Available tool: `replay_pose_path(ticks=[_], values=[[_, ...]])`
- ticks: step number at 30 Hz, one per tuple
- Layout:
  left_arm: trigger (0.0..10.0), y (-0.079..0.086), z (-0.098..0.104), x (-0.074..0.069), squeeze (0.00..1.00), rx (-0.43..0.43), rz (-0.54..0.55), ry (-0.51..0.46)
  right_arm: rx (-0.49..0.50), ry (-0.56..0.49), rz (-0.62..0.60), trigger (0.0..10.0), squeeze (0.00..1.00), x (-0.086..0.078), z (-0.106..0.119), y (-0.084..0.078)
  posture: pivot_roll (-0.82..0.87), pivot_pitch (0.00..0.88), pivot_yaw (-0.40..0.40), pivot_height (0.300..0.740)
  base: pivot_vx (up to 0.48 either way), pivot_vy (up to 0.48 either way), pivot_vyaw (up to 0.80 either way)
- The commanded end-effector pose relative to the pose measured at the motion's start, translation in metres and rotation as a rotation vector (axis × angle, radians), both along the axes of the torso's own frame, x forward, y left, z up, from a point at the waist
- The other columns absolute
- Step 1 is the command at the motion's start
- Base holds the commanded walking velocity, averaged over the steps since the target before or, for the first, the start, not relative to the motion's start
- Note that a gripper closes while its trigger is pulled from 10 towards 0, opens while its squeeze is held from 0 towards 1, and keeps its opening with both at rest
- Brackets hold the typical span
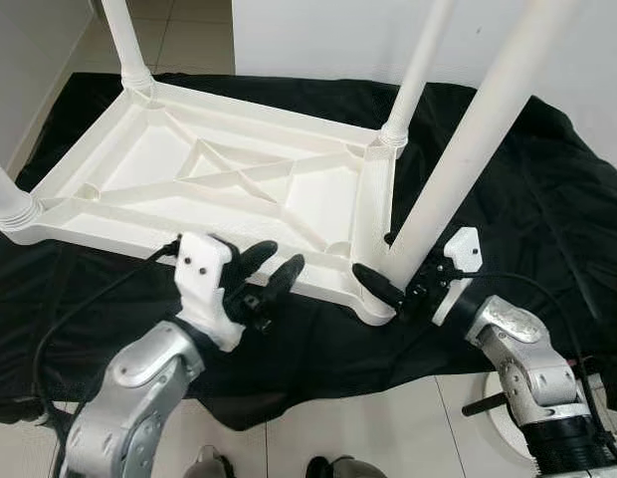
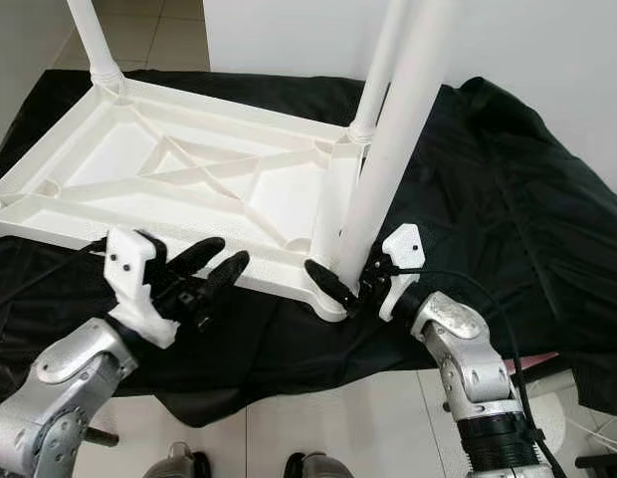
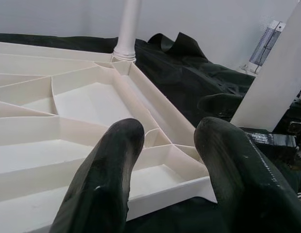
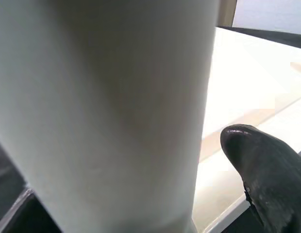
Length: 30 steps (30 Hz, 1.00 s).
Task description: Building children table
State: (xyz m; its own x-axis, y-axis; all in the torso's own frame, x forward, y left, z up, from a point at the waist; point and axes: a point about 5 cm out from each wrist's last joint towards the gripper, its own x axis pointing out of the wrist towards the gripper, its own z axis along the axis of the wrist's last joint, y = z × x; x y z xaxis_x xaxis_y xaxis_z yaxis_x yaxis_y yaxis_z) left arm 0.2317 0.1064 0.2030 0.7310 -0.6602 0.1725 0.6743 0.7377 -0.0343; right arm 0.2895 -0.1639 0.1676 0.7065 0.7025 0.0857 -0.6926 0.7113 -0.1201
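Observation:
A white plastic children's table (image 1: 219, 184) lies upside down on a black cloth (image 1: 508, 189). Three legs stand upright in its corner sockets: far left (image 1: 124, 40), near left (image 1: 5, 194) and far right (image 1: 413, 80). A fourth leg (image 1: 468, 149) leans to the right with its lower end at the near right corner socket (image 1: 373, 299). My right gripper (image 1: 393, 264) is shut on the base of this leg (image 4: 107, 111), with one finger (image 4: 267, 165) in front of it. My left gripper (image 1: 280, 255) hovers open just before the table's front rim (image 3: 165, 189), holding nothing.
The cloth covers a work table on a tiled floor (image 1: 368, 428) beside a white wall (image 1: 318, 40). A round white object (image 1: 498, 398) lies on the tiles at the near right. My feet (image 1: 338, 468) show at the bottom edge. A slatted white appliance (image 3: 267, 43) stands by the wall.

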Motion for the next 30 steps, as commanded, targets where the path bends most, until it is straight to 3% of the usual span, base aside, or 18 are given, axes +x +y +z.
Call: replay_pose_path(ticks=[1, 11, 14, 17, 18, 22, 24, 27, 30], values=[[10.0, -0.007, -0.002, 0.004, 0.00, -0.003, 0.017, 0.017, 0.000, -0.011, -0.050, 10.0, 0.00, 0.006, 0.000, -0.006, 0.07, 0.089, -0.088, 0.740, 0.000, 0.000, 0.00], [10.0, -0.021, -0.006, 0.018, 0.00, 0.011, -0.004, 0.063, 0.012, -0.021, -0.169, 10.0, 0.00, 0.022, -0.004, -0.026, 0.07, 0.078, -0.070, 0.740, 0.000, 0.000, 0.00], [10.0, -0.022, -0.013, 0.029, 0.00, 0.045, 0.015, 0.096, 0.002, -0.040, -0.248, 10.0, 0.00, 0.029, -0.004, -0.038, 0.05, 0.068, -0.058, 0.740, 0.000, 0.000, 0.00], [10.0, -0.022, -0.013, 0.029, 0.00, 0.045, 0.015, 0.096, 0.002, -0.040, -0.248, 10.0, 0.00, 0.029, -0.004, -0.038, 0.05, 0.068, -0.058, 0.740, 0.000, 0.000, 0.00], [10.0, -0.024, -0.015, 0.033, 0.00, 0.033, -0.003, 0.107, 0.000, -0.057, -0.312, 10.0, 0.00, 0.033, -0.005, -0.046, 0.03, 0.063, -0.040, 0.740, 0.000, 0.000, 0.00], [10.0, -0.033, -0.010, 0.033, 0.00, 0.018, -0.070, 0.080, 0.015, -0.045, -0.362, 10.0, 0.00, 0.036, -0.007, -0.058, 0.02, 0.065, -0.035, 0.740, 0.000, 0.000, 0.00], [10.0, -0.035, -0.009, 0.033, 0.00, 0.020, -0.081, 0.076, 0.013, -0.045, -0.361, 10.0, 0.00, 0.036, -0.008, -0.059, 0.02, 0.065, -0.035, 0.740, 0.000, 0.000, 0.00], [10.0, -0.039, -0.015, 0.034, 0.00, 0.079, -0.107, 0.060, -0.011, -0.068, -0.311, 10.0, 0.00, 0.036, -0.008, -0.048, 0.02, 0.055, -0.028, 0.740, 0.000, 0.000, 0.00], [10.0, -0.044, -0.015, 0.029, 0.00, 0.071, -0.146, 0.057, -0.017, -0.085, -0.288, 10.0, 0.00, 0.037, -0.006, -0.040, 0.02, 0.051, -0.034, 0.740, 0.000, 0.000, 0.00]])
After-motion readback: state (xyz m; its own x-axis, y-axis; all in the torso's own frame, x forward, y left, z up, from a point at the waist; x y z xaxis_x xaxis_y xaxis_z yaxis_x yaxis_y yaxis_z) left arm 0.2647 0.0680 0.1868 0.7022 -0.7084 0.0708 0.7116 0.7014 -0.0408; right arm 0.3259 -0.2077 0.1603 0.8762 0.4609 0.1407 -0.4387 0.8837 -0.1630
